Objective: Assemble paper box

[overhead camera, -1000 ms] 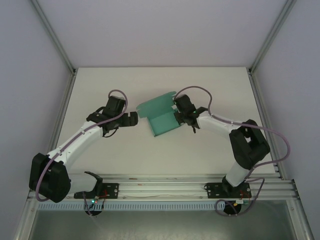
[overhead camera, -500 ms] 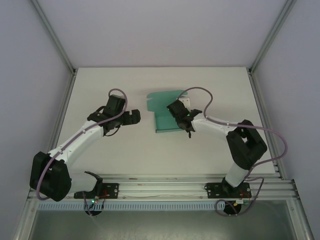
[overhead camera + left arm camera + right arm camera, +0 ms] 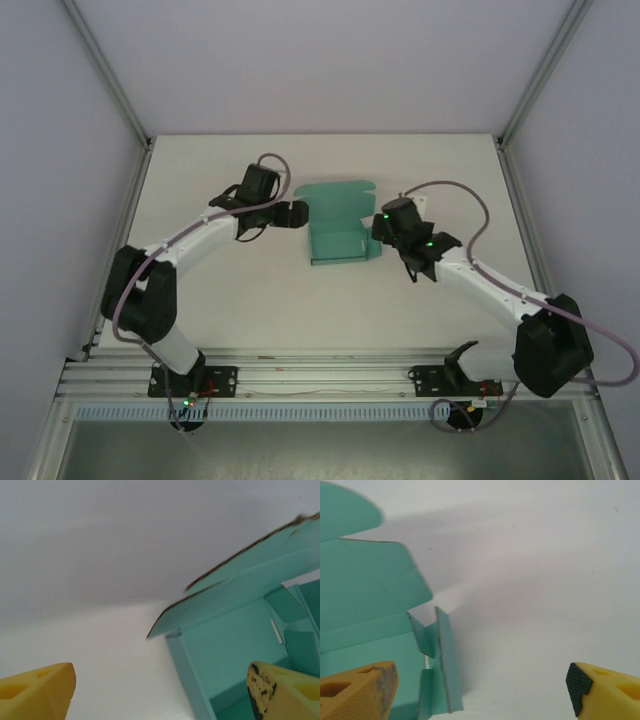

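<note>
paper box [image 3: 340,238] half-open; left fingers [image 3: 35,690], right fingers [image 3: 356,692] wide beside side edges, apparently clear.

Reaching forward and angled inward, the left gripper [image 3: 297,213] and the right gripper [image 3: 384,230] point toward each other, each with its jaws spread wide.
</note>
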Controlling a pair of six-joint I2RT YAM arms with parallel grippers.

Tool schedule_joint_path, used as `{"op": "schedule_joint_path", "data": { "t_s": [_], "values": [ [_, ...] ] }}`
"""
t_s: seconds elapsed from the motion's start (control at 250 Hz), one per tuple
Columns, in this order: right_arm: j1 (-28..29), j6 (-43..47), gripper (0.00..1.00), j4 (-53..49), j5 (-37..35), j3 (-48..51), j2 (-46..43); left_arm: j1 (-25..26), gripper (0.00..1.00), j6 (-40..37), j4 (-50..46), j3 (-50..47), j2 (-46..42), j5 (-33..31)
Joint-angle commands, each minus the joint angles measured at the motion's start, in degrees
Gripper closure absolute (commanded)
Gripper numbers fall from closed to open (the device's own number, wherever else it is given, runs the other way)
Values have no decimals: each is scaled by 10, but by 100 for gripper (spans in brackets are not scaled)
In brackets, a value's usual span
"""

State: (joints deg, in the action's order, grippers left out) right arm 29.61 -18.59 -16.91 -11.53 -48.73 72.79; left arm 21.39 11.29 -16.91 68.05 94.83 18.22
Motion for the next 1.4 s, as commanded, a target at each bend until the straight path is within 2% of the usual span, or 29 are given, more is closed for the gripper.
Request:
{"op": "schedule_joint_path", "data": {
  "t_s": [0.0, 0.092, 0.196, 0.268, 0.308, 0.528, 0.652, 0.779, 0.975, 1.067, 1.211, 1.399],
  "values": [
    [-43, 3, 12, 8, 101, 29, -29, 0, 12, -140, 59, 16, 23, 66],
    [-68, 12, 12, 1, 132, 36, -41, -21, 11, -162, 88, 31, 58, 99],
    [-78, 22, 12, 9, 150, 44, -39, -35, 12, -171, 86, 69, 107, 208],
    [-85, 25, 12, 15, 163, 42, -25, -34, 18, -182, 94, 82, 127, 248],
    [-89, 24, 12, 18, 166, 41, -16, -34, 22, -180, 104, 85, 134, 247],
    [-98, 35, 12, 23, 194, 28, 28, -34, 62, -177, 150, 78, 139, 276],
    [-101, 47, 12, 3, 184, 19, 32, -33, 82, -184, 161, 59, 111, 298],
    [-114, 51, 11, -21, 177, 19, 6, -33, 100, -203, 164, 31, 65, 291],
    [-167, 33, 9, -24, 197, 29, -53, -25, 100, -276, 113, 20, -14, 279],
    [-219, 20, 9, -21, 277, 26, -65, -15, 100, -311, 91, 11, -53, 268],
    [-314, -18, 13, 23, 478, 27, -58, 0, 100, -335, 82, -12, -101, 265],
    [-325, 11, 28, 31, 692, -18, 18, 24, 100, -355, 69, -21, -126, 224]
  ]
}}
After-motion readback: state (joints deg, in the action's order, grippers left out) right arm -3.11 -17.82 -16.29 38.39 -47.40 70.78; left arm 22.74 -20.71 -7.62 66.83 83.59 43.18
